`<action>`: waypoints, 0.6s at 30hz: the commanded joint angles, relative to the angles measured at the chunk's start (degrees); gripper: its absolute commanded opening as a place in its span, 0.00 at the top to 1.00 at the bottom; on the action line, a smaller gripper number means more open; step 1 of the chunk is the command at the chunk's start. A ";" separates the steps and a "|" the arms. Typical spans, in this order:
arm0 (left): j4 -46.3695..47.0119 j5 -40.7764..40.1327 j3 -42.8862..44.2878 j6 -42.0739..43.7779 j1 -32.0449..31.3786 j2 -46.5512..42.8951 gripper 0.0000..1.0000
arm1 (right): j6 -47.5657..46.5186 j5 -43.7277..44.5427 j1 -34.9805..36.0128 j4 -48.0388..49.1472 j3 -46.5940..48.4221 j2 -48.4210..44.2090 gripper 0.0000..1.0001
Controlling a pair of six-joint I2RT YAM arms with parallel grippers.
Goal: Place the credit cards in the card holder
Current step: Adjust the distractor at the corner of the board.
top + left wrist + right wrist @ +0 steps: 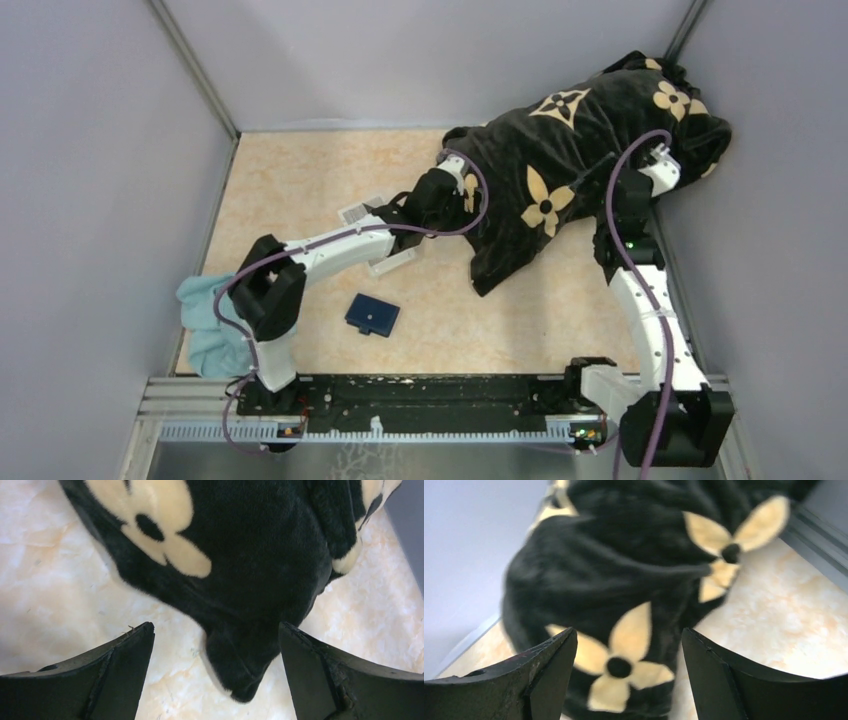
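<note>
Left pincer [216,630] gapes over blanket [250,555]; card holder [372,315] lies closed.

A black flowered blanket [560,150] is heaped over the right rear of the table [300,170], from the right wall to the middle, and blocks any low pass there. Its corner lies between the wide-spread fingers of the left gripper [215,630], and its folds fill the space under the parted right gripper [629,635]. The left arm stretches diagonally over the white tray [400,262] and covers most of it, while bare table surrounds the card holder [372,315] at front centre, and a teal cloth [205,325] bunches at the left edge.
</note>
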 commanded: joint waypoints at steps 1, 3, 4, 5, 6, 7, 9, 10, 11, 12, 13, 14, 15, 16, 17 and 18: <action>1.63 3.29 5.96 0.47 -0.18 6.32 0.01 | 6.26 -3.86 -8.82 5.83 -3.32 3.10 0.23; 2.20 4.07 8.20 0.32 -0.13 9.23 0.01 | 7.45 -6.19 -12.37 10.47 -5.30 5.17 0.23; 2.61 4.45 9.06 0.31 -0.06 10.81 0.01 | 7.73 -7.23 -14.37 12.94 -6.03 6.48 0.22; 2.76 4.94 10.02 0.21 -0.06 12.18 0.01 | 7.93 -8.23 -15.63 14.80 -6.12 8.03 0.22; 2.81 5.46 11.02 0.15 0.04 13.83 0.01 | 7.91 -9.10 -16.54 16.01 -5.66 10.11 0.21; 2.81 6.12 12.12 0.01 0.21 15.40 0.01 | 7.91 -9.72 -17.30 16.74 -4.75 12.32 0.20; 2.74 7.24 13.74 -0.41 0.53 18.08 0.01 | 8.22 -11.19 -18.85 18.44 -3.13 17.56 0.19; 2.89 7.75 14.22 -0.67 0.69 19.12 0.01 | 8.66 -12.57 -19.55 19.82 -2.41 19.76 0.18; 3.21 8.31 14.35 -0.93 0.80 20.12 0.01 | 9.10 -13.23 -19.96 20.91 -1.93 21.83 0.17; 3.56 8.70 14.40 -1.23 0.98 21.28 0.01 | 9.35 -13.64 -20.28 22.34 -1.42 23.90 0.16; 3.90 8.98 14.29 -1.42 1.14 21.93 0.01 | 9.39 -14.06 -20.41 24.16 -0.81 26.03 0.13; 4.11 9.39 14.22 -1.64 1.35 22.70 0.01 | 9.40 -14.41 -20.42 24.80 0.20 28.33 0.11; 4.37 9.82 14.01 -1.90 1.50 23.48 0.01 | 9.44 -14.85 -20.48 25.85 1.28 30.63 0.11; 4.51 10.34 13.90 -2.24 1.69 24.15 0.01 | 9.55 -15.73 -20.70 26.88 2.27 32.83 0.10; 4.59 10.73 13.73 -2.51 1.93 24.76 0.01 | 9.76 -16.88 -21.11 28.98 3.22 35.00 0.08; 4.81 11.24 13.64 -2.81 2.13 25.23 0.01 | 10.29 -18.60 -21.58 31.52 3.64 36.72 0.07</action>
